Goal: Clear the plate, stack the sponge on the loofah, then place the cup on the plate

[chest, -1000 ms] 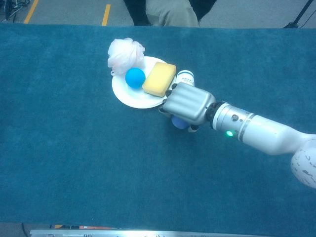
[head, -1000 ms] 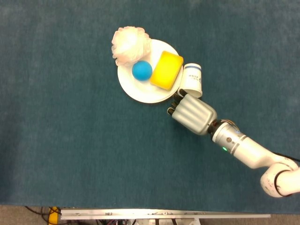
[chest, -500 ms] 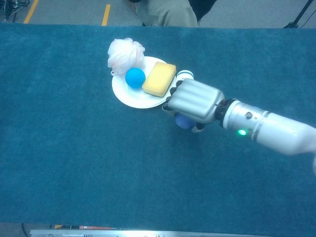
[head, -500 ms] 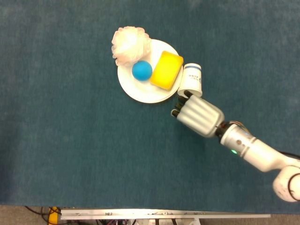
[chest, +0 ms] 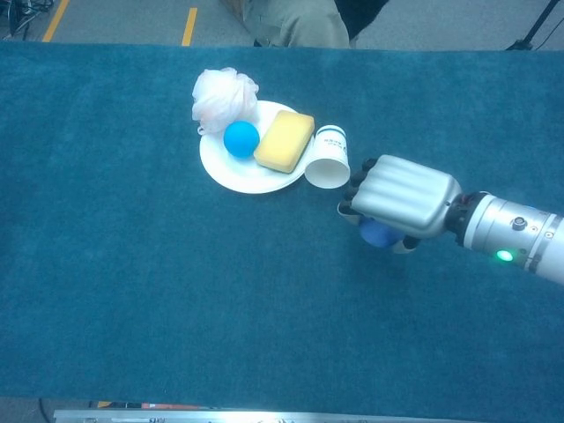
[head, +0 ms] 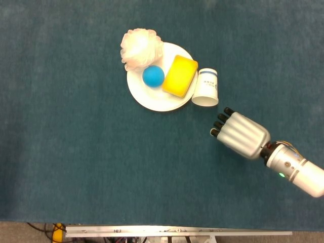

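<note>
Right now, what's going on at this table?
The right hand hovers over the cloth, near the cup but not touching it. Its fingers are curled, and a blue shape shows under the palm; I cannot tell what it is. The cup lies on its side beside the plate. The plate holds the blue ball and the sponge, with the loofah over its rim. Nothing is cleared yet.

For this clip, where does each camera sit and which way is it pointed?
Head view: high above, looking almost straight down on the teal cloth table; shows the right robot hand and forearm.
Chest view: lower, tilted forward across the table toward the far floor and a seated person; same right robot hand.
Both share the round white plate, yellow sponge, blue ball, white mesh loofah and white paper cup.
</note>
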